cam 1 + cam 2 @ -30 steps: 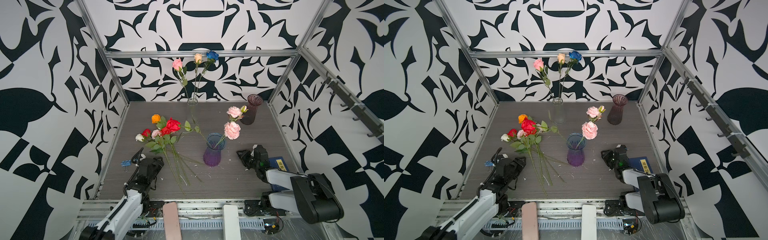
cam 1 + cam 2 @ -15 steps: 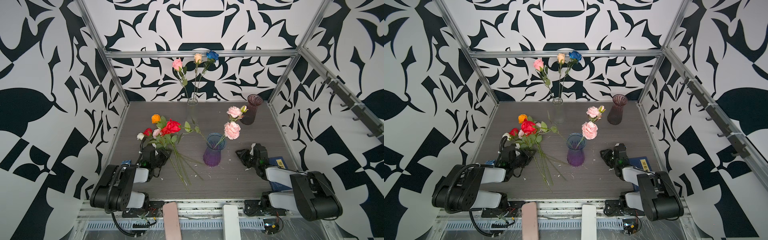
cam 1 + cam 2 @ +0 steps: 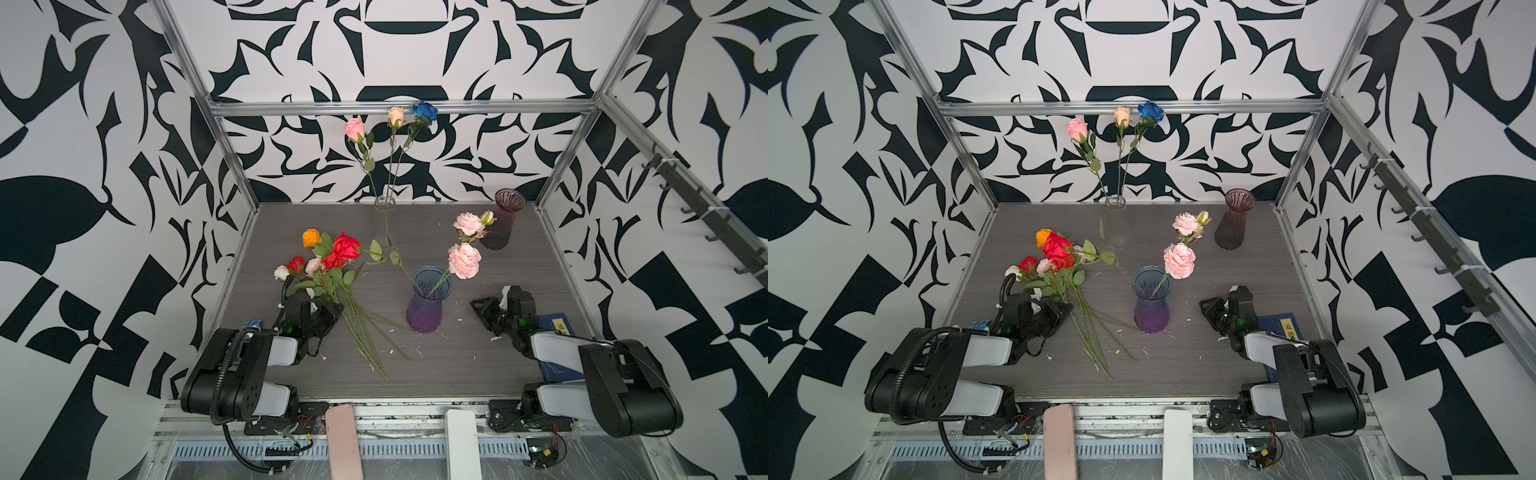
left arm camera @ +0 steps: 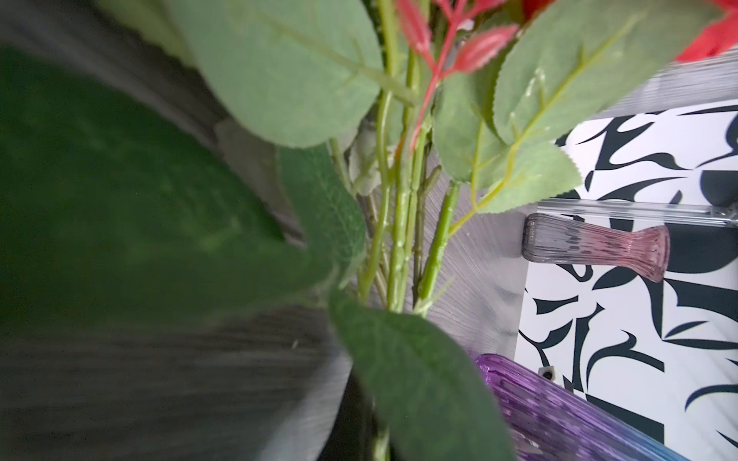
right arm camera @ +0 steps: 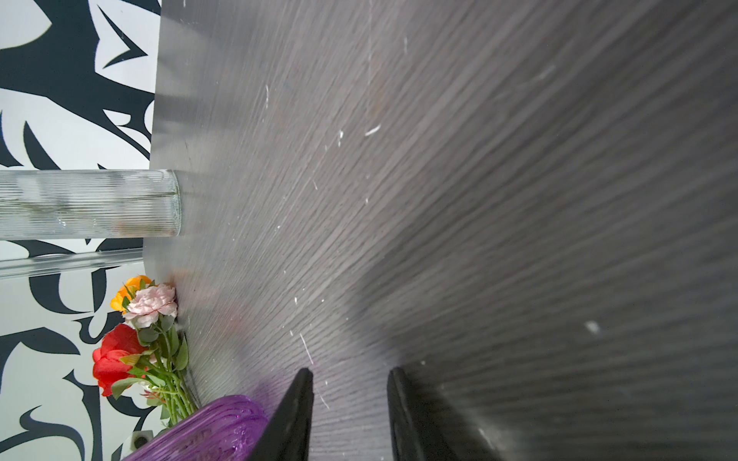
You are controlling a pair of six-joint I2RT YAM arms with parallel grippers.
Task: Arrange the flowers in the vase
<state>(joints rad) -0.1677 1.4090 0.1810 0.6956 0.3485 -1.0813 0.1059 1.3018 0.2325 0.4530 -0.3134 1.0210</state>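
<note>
patterned walls (image 3: 83, 208), grey table (image 3: 457, 365), flowers (image 3: 347, 247)

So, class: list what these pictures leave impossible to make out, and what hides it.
- Left tool: whether it grips the stems; leaves block the left wrist view, its own body the top views.
- Purple vase: cut off by the edge in both wrist views.
- Book: partly under the right arm in both top views.

You're in a lab test cell: aluminium-extrusion frame (image 3: 291, 109), black-and-white patterned panels (image 3: 104, 166) on three sides, grey wood-grain tabletop (image 3: 457, 365), left arm (image 3: 232, 374) and right arm (image 3: 615, 374) mounted at the front rail, slotted cable duct (image 3: 399, 451) below.
</note>
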